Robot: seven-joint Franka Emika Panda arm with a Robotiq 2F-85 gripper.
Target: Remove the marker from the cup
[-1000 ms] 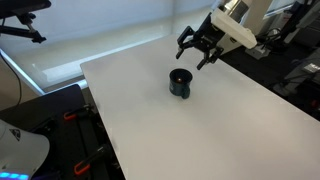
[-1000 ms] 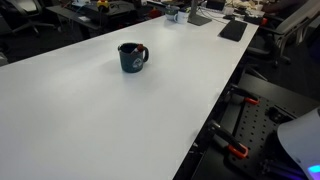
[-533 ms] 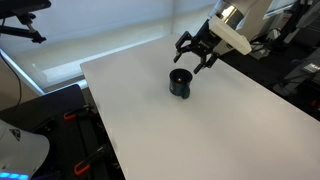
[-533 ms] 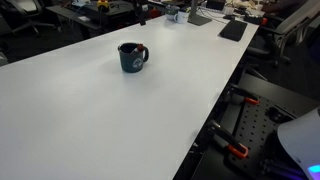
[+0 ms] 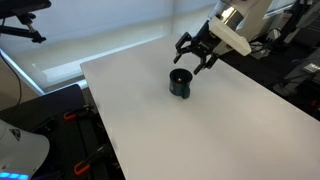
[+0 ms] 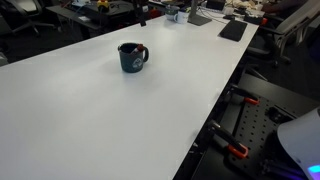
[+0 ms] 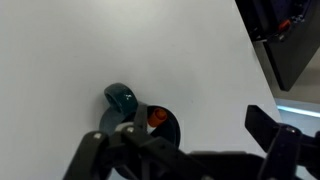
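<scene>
The cup (image 5: 181, 83) is small, dark teal and stands upright on the white table; it also shows in an exterior view (image 6: 131, 58). In the wrist view I look down into the cup (image 7: 166, 131), and the marker's reddish end (image 7: 157, 117) sticks up inside its dark mouth. The teal handle points up and left. A reddish bit shows at the rim in an exterior view (image 6: 143, 50). My gripper (image 5: 196, 54) hovers just above and behind the cup, open and empty. In the wrist view its left finger lies across the cup and the right one is well off to the right.
The white table (image 5: 210, 130) extends wide around the cup, and also shows in an exterior view (image 6: 100, 115). Its edges drop to black equipment and cables (image 6: 245, 130). Desks with clutter (image 6: 200, 12) stand beyond the far end.
The gripper has come down and closer to the cup compared with a second ago, staying open. It has moved only slightly in the last half second. The cup has not shifted.
</scene>
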